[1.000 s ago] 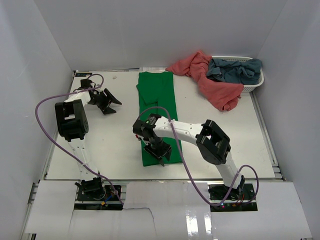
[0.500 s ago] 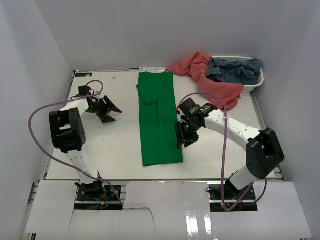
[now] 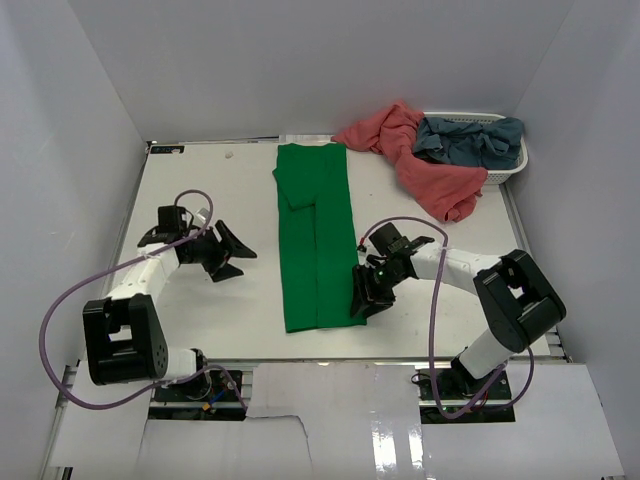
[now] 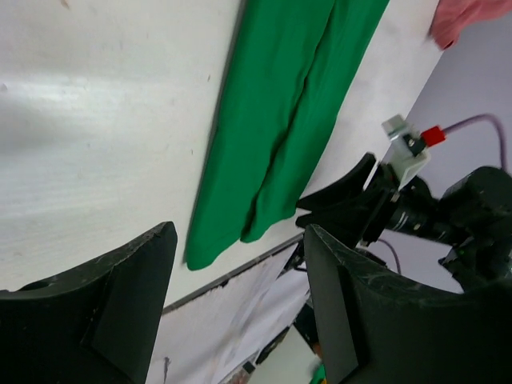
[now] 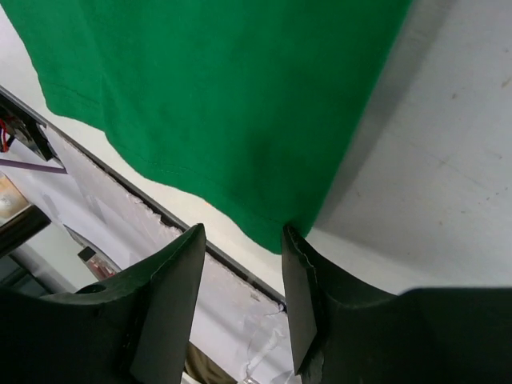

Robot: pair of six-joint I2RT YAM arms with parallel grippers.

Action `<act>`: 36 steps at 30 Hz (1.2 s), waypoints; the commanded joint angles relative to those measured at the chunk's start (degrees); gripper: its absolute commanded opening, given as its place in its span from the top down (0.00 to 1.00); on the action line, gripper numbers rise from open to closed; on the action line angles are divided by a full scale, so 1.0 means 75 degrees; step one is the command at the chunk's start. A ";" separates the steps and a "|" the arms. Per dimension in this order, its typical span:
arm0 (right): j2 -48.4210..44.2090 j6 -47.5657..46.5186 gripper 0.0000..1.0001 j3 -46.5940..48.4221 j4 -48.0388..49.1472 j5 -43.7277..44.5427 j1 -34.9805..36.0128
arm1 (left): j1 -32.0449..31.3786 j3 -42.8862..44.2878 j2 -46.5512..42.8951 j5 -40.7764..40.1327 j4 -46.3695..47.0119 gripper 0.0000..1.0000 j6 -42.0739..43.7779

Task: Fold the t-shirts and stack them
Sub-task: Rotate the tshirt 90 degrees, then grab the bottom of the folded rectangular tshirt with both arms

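The bright green t-shirt (image 3: 315,235) lies flat as a long folded strip down the middle of the table. My right gripper (image 3: 362,298) is open at its near right corner. In the right wrist view the green cloth (image 5: 224,96) fills the top and its corner hangs between my open fingers (image 5: 240,264). My left gripper (image 3: 235,258) is open and empty above the bare table left of the shirt. Its wrist view shows the shirt (image 4: 280,120) ahead. The salmon-pink t-shirt (image 3: 430,165) lies crumpled at the back right. The grey-blue t-shirt (image 3: 470,138) is bunched in the basket.
A white slatted basket (image 3: 512,168) stands at the back right corner, with the pink shirt spilling from it onto the table. The near table edge and white paper run just below the green shirt's hem (image 5: 200,240). White walls close in three sides.
My right gripper left the top of the green shirt's near end, swung out to the right, then came down to its near right corner. My left gripper moved nearer and toward the shirt.
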 commanded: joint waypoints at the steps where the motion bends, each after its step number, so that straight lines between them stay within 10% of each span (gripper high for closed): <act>1: 0.0080 0.0158 0.51 -0.0213 0.0924 -0.0337 -0.0125 | -0.0494 -0.0448 -0.0447 -0.0070 0.0077 0.25 -0.0214; 36: 0.0091 -0.0241 0.53 -0.0905 0.1487 -0.0454 -0.1051 | -0.3542 -0.2077 0.0806 -0.1665 0.2502 0.26 -0.1797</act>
